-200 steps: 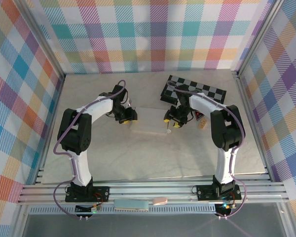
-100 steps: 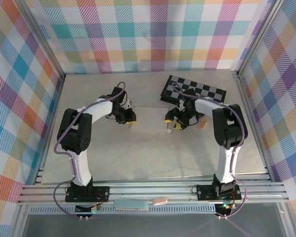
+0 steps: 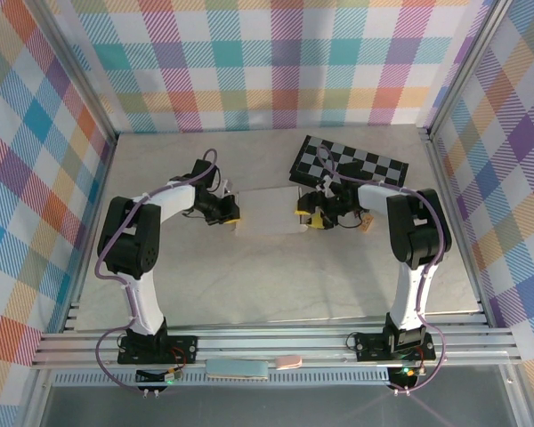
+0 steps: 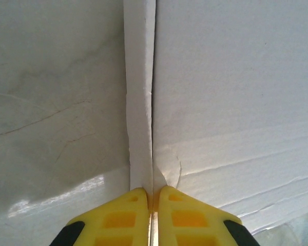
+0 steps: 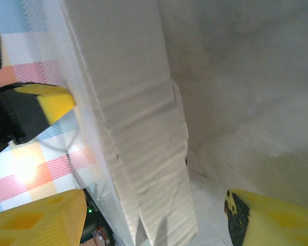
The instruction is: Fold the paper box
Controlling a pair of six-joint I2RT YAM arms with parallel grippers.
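The white paper box (image 3: 267, 212) lies in the middle of the table between both arms. My left gripper (image 3: 230, 212) is at its left end. In the left wrist view the two yellow fingers (image 4: 124, 218) are pressed together on a thin upright wall of the paper box (image 4: 141, 102), pinching its edge. My right gripper (image 3: 310, 215) is at the box's right end. In the right wrist view it is open (image 5: 156, 220), its fingers standing wide on either side of a creased flap of the paper box (image 5: 143, 148) without touching it.
A black-and-grey chequered board (image 3: 351, 165) lies behind the right gripper, close to the box's far right corner. A small tan item (image 3: 367, 223) sits just right of the right wrist. Plaid walls enclose the table on three sides.
My left gripper has shut on the box's left wall. The right gripper has opened wider. The left wrist has moved a little to the left.
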